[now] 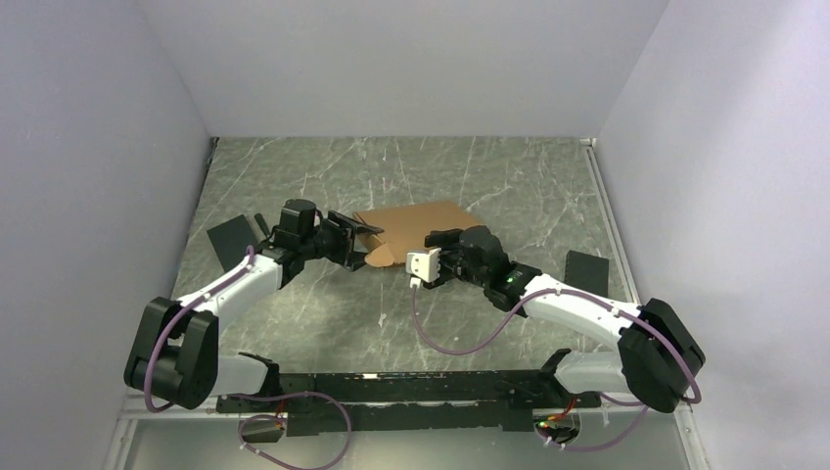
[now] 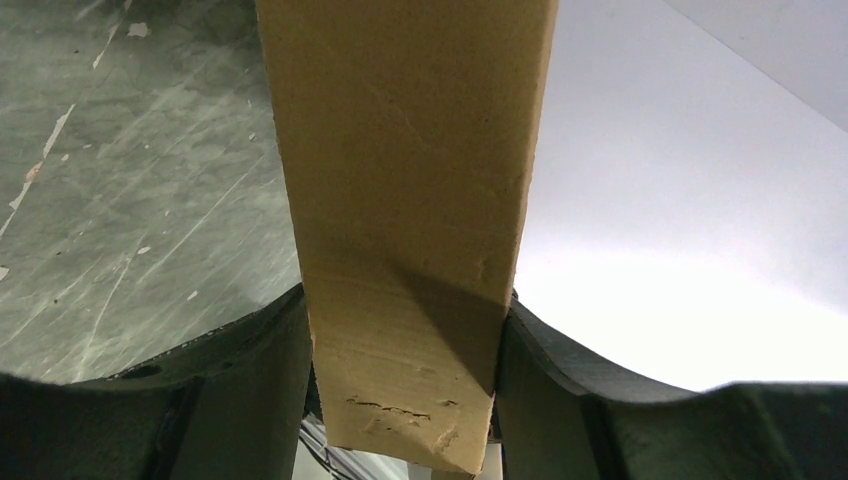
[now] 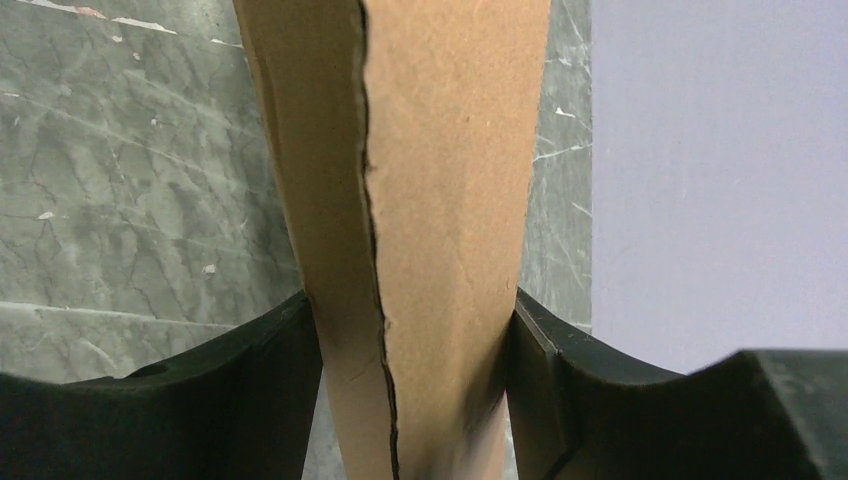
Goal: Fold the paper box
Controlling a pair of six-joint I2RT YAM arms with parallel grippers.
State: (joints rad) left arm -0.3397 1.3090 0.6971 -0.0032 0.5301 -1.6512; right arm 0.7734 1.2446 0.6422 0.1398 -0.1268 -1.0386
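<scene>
- The paper box (image 1: 421,227) sits near the middle of the desk (image 1: 391,323), a brown cardboard piece partly folded, with its broad panel facing up and tilted and a rounded flap at its near-left corner.
- The left hand (image 1: 354,242) meets the box at its left edge; the right hand (image 1: 438,240) meets it at the near-right edge.
- In the left wrist view, a strip of the cardboard (image 2: 410,200) runs up between the 2 black fingers (image 2: 250,380), which press on both sides: the left hand (image 2: 405,340) is clamped on the paper box. Small dents mark the strip's lower end.
- In the right wrist view, the cardboard (image 3: 450,200) likewise fills the gap between the fingers (image 3: 250,390), touching both, so the right hand (image 3: 415,350) grips the box too. A dark cut edge runs lengthwise down this strip.
- A black pad (image 1: 231,240) lies flat on the desk beside the left arm, and a second black pad (image 1: 587,271) lies near the right arm, both apart from the box.
- The desk is grey-green, marbled and scratched, enclosed by pale walls.
</scene>
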